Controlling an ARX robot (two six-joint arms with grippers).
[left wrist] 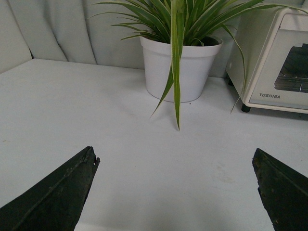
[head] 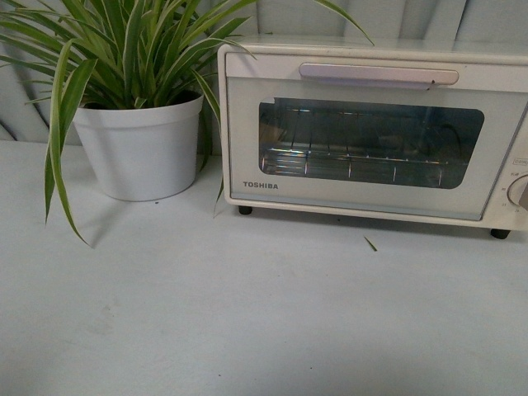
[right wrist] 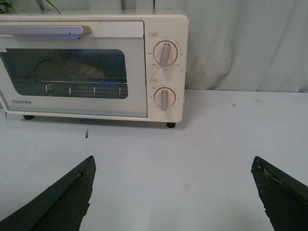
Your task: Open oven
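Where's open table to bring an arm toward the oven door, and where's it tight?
The table in front of the oven is bare, save a leaf scrap; also bare right of the oven, by the curtain. Tight: the gap between pot and oven, where leaves droop.

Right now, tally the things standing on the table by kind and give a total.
Cream-white boxy TOSHIBA toaster oven: 1
Green striped-leaf plant in a round white pot: 1
Total: 2

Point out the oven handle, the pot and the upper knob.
handle (head: 379, 74), front view, middle of the bar.
pot (head: 138, 148), front view, middle of its wall.
upper knob (right wrist: 164, 53), right wrist view, its grip.
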